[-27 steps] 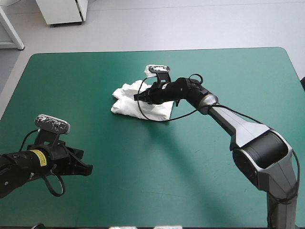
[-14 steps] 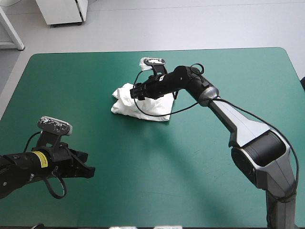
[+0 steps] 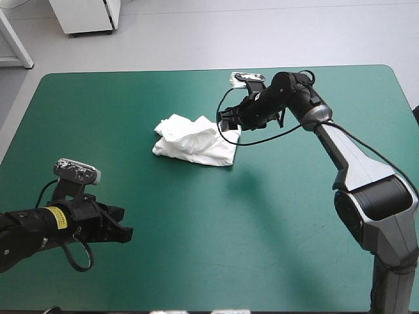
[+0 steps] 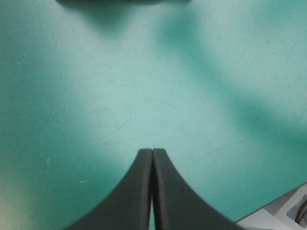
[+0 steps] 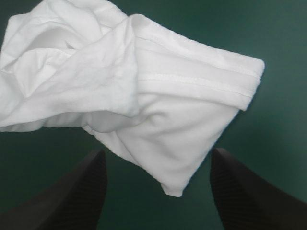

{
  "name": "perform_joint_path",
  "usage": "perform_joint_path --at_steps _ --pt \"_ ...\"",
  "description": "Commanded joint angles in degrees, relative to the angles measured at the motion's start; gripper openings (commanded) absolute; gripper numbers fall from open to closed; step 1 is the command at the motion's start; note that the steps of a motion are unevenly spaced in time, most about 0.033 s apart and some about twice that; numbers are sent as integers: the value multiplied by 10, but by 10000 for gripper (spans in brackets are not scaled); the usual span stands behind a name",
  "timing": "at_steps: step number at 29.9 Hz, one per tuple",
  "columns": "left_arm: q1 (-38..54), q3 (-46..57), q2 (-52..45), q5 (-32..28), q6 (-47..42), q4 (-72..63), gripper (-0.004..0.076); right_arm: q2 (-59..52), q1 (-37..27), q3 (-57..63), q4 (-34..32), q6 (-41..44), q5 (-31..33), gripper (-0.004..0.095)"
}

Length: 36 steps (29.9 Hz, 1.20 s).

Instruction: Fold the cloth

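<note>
The white T-shirt (image 3: 194, 140) lies as a folded, rumpled bundle on the teal-green table, a little left of centre toward the far side. My right gripper (image 3: 226, 122) hovers at the bundle's right end, open and holding nothing. In the right wrist view the T-shirt (image 5: 144, 96) lies just ahead of the right gripper (image 5: 158, 191), a hemmed corner nearest, with one black finger (image 5: 76, 191) on each side. My left gripper (image 3: 124, 233) hovers high near the table's front left, far from the shirt. In the left wrist view the left gripper (image 4: 152, 158) is shut over bare cover.
Bare teal-green cover (image 3: 262, 222) stretches across the front and right of the table. The table's far edge (image 3: 216, 69) runs just behind the right arm.
My right gripper has let go of the T-shirt, opened, and drawn back to the right off the bundle. The shirt now lies uncovered. The left arm has barely shifted.
</note>
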Motion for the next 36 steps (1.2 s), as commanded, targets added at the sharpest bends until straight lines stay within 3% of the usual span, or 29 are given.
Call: perform_joint_path --at_steps 1,13,20,24,28,32,36 --pt "-1 -13 -1 -49 -7 -8 -10 -29 -6 -17 -2 0 -6 578" --pt "-1 -13 -1 -55 -7 -7 -10 52 -6 -16 9 7 -4 577" --pt "-1 -13 -1 -55 0 -7 -10 91 -5 -16 95 -2 -24 570" --pt "-1 -13 -1 -55 0 -7 -10 103 -5 -16 115 -2 -22 395" --pt "-1 -13 -1 -55 0 -7 -10 103 -5 -16 101 -6 -14 -25" --pt "-1 -11 -1 -55 0 -7 -10 103 -5 -16 72 -4 8 -17" --pt "-1 -10 -1 -49 0 -11 -10 93 -5 -13 -20 38 2 -17"
